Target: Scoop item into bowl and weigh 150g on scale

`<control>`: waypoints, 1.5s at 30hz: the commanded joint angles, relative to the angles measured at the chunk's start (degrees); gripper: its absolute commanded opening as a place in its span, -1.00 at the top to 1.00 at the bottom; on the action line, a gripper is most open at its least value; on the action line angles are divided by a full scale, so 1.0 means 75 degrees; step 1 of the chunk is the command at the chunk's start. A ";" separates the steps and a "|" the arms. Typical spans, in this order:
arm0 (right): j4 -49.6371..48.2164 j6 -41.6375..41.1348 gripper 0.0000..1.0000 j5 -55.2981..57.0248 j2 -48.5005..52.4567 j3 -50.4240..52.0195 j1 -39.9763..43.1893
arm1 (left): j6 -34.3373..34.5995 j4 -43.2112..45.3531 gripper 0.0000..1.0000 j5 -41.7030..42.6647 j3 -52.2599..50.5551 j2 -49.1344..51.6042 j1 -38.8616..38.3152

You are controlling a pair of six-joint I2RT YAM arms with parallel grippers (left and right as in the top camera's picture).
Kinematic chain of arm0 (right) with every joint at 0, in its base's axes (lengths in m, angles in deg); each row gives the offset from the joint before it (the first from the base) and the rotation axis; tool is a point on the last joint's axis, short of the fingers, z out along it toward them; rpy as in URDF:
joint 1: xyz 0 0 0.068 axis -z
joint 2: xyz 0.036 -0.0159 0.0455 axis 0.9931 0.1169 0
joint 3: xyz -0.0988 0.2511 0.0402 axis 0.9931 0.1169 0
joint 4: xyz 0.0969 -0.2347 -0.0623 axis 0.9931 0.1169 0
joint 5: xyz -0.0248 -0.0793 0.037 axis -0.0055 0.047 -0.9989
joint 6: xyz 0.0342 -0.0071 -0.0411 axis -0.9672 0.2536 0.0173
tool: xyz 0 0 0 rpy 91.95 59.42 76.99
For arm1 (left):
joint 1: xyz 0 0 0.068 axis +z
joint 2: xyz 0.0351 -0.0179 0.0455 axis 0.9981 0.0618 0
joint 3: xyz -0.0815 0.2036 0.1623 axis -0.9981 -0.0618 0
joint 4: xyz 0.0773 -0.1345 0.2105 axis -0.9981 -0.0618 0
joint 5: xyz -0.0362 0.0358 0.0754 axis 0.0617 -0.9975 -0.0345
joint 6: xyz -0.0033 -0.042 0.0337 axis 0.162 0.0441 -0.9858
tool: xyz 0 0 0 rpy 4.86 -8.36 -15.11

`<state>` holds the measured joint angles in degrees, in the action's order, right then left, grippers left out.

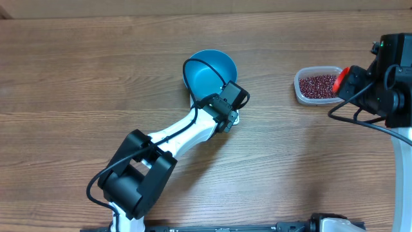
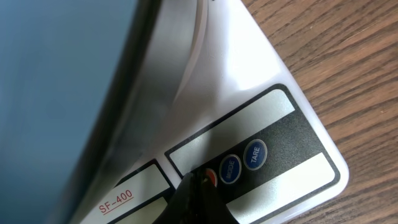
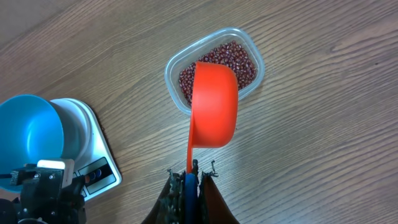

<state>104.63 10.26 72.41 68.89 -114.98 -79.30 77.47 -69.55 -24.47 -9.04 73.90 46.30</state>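
While one light-blue bowl (image 1: 209, 71) sits on the single white scale (image 2: 261, 124), the left claw (image 2: 198, 186), shut and empty, points down at the scale's buttons (image 2: 242, 162). The right claw (image 3: 189, 180), clamped on one orange scoop (image 3: 214, 102), hangs over one clear tub (image 3: 171, 71) of red-brown beans (image 3: 239, 59) on the counter (image 3: 323, 124).

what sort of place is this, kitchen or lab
Probably a robot workbench staged for kitchen-style weighing, not a real kitchen: a wood-grain table, a white kitchen scale with a blue bowl on it, and a clear tub of beans.
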 commanded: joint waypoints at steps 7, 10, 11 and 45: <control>-0.0041 -0.0023 0.93 0.0047 -0.0041 -0.0143 -0.0023 | 0.0055 -0.0035 0.91 0.0154 -0.0058 0.0096 -0.0035; -0.0044 -0.0023 0.93 0.0047 -0.0044 -0.0143 -0.0023 | 0.0055 -0.0020 0.91 0.0149 -0.0087 0.0128 -0.0035; -0.0044 -0.0023 0.93 0.0047 -0.0044 -0.0143 -0.0023 | 0.0052 0.0012 0.91 0.0146 -0.0090 0.0134 -0.0032; -0.0073 -0.0020 0.93 0.0050 -0.0044 -0.0143 -0.0023 | 0.0052 0.0370 0.91 0.0149 -0.0256 0.0545 -0.0035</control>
<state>104.41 10.23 72.41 68.87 -114.98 -79.30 77.47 -66.49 -24.10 -10.31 74.88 46.30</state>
